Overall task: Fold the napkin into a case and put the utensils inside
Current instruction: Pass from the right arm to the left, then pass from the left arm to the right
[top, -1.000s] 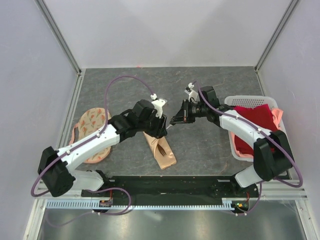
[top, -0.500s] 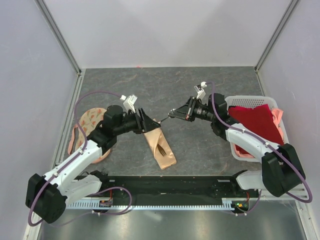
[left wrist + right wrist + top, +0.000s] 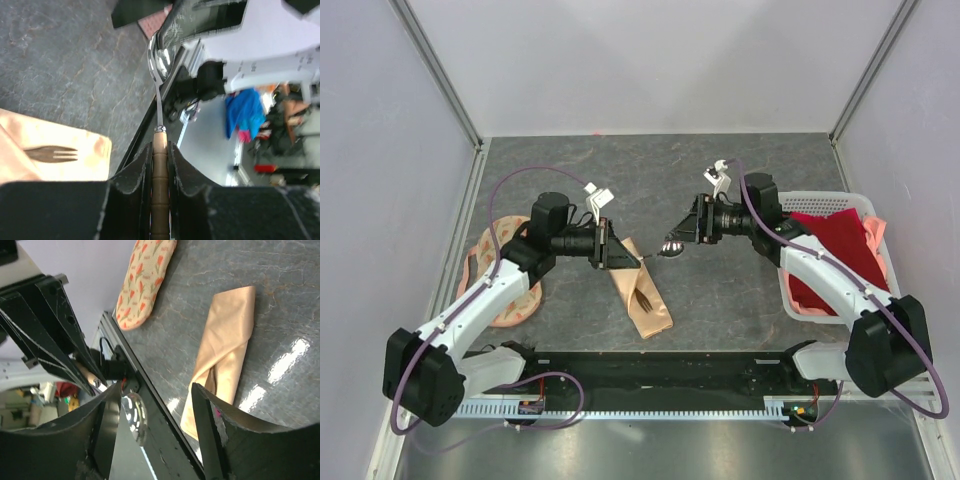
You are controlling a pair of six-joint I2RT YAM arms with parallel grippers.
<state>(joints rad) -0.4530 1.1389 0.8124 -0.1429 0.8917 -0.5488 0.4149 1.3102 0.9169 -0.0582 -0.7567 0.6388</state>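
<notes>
Your left arm [image 3: 490,290] comes up from its base at the near left, bends, and stretches out to the right. Your right arm [image 3: 820,265] comes up from the near right, goes past the white basket [image 3: 790,205], bends, and reaches to the left. The two grippers point at each other over the middle of the gray table [image 3: 740,170]. Your left gripper [image 3: 616,252] is squeezed tight on the tan handle of the spoon [image 3: 159,150]. The spoon sticks straight out from it, up in the air, with its shiny round bowl at the far tip. Your right gripper [image 3: 156,387] has let go: its two fingers stand wide apart, one on each side of the spoon's bowl, and I cannot tell if either one touches it. The peach case [image 3: 642,295] lies flat on the table, close to the near edge, just below the spoon and your left gripper. The brown fork [image 3: 52,154] lies on the case, and its handle end goes under a fold of the cloth. A dark red cloth [image 3: 830,245] lies in the basket. A round flowery cloth [image 3: 505,245] lies on the table at the left, under your left arm.
</notes>
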